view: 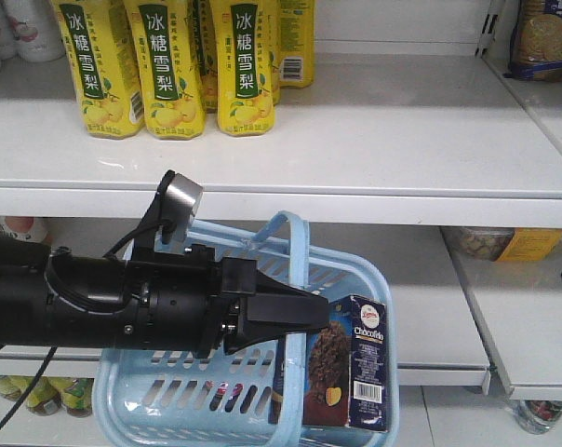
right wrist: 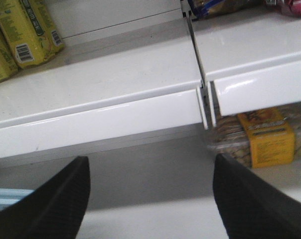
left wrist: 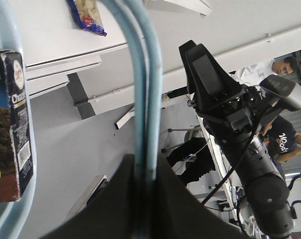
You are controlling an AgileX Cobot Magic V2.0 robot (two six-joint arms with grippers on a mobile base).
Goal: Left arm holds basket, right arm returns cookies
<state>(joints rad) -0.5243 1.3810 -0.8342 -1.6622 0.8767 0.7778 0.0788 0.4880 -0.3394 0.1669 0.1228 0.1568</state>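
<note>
The left gripper (view: 318, 312) is clamped on both handles (view: 295, 244) of the one light blue basket (view: 169, 396). A single Chocofello cookie box (view: 355, 372) stands upright at its right end, long axis vertical. The right gripper (right wrist: 149, 196), spread wide and empty, faces the shelf (right wrist: 115, 79). The box likely lies to its lower left.

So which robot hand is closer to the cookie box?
Left. The left gripper is clamped on the basket handles, close above the cookies standing in the basket. The right gripper is open and empty, off to the side, facing the white shelf.
</note>
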